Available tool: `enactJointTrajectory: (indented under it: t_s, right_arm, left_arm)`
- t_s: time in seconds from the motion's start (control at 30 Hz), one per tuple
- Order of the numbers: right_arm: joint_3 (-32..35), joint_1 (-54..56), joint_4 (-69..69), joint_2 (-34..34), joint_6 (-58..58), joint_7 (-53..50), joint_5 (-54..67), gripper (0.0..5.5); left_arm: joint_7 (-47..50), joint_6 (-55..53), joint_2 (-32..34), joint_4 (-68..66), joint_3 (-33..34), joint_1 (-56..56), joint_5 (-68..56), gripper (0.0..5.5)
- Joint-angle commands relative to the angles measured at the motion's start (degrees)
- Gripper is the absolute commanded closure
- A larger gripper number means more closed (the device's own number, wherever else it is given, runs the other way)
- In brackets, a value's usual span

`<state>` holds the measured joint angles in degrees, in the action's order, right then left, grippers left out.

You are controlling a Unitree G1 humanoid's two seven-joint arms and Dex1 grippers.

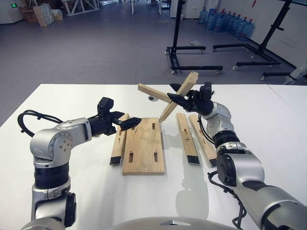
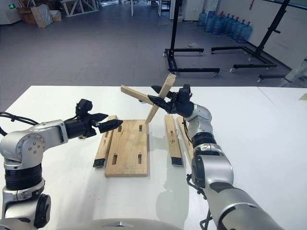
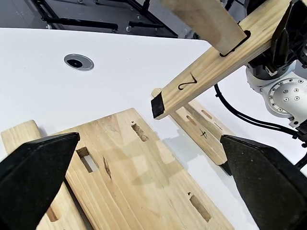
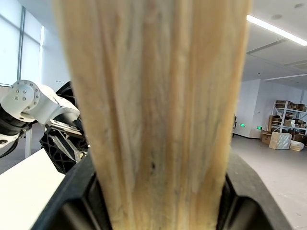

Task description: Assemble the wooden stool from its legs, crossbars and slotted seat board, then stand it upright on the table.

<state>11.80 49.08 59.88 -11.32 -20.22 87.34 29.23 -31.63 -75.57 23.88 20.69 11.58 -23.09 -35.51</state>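
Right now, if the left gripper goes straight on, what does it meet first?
Most likely the lower end of the leg held tilted by the right gripper; it sits centred ahead of the open left gripper. Depth is unclear, so it could pass beneath.

Seat board (image 1: 143, 146) on table (image 1: 268, 110), leg (image 1: 119, 141) left — two legs (image 1: 186, 136) right, crossed pieces (image 1: 184, 87) raised behind

Seat board (image 1: 144, 146) flat, leg (image 1: 188, 84) & crossbar (image 1: 152, 92) aloft, prob. joined
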Motion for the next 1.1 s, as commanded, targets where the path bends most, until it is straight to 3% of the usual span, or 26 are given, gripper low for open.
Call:
enactJointTrajectory:
  t_s: [0.03, 0.73, 1.1]
  right_arm:
    - [0.9, 1.5, -0.5, 2.1, -1.3, 0.8, 0.0, 3.43]
    - [0.3, -3.3, -1.0, 3.3, -3.1, 1.5, -3.3, 3.43]
    - [-2.9, -4.8, -1.1, 4.1, -10.3, 2.0, -6.9, 3.43]
  left_arm:
    - [0.3, 0.8, 0.7, -0.1, -0.2, 0.7, -0.9, 0.10]
    - [1.6, -0.1, 0.8, 1.2, -2.1, 2.2, -3.5, 0.10]
    - [3.1, 0.2, 0.5, 1.8, -3.0, 3.4, -4.9, 0.10]
